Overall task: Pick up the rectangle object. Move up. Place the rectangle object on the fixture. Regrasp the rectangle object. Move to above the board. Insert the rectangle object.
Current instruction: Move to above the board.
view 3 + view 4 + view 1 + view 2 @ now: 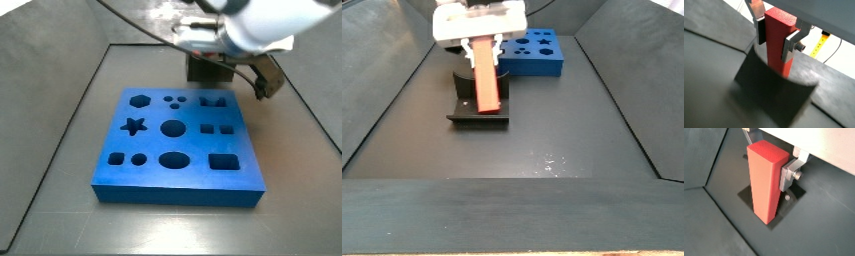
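My gripper [480, 45] is shut on the rectangle object [482, 82], a red-orange block held upright near its top end. In one wrist view the silver fingers [791, 46] clamp the block [779, 30] from two sides; in a wrist view only one finger [787, 178] shows beside the block [765, 183]. The block's lower end reaches down into the dark fixture [477, 112], which also shows in a wrist view [771, 90]. The blue board [174, 140] with shaped holes lies beside the fixture [207, 70]. In that side view the arm hides the block.
Sloping dark grey walls [382, 90] ring the floor on both sides. A yellow strap [819, 45] hangs beyond the bin edge. The board [536, 52] sits just behind the fixture.
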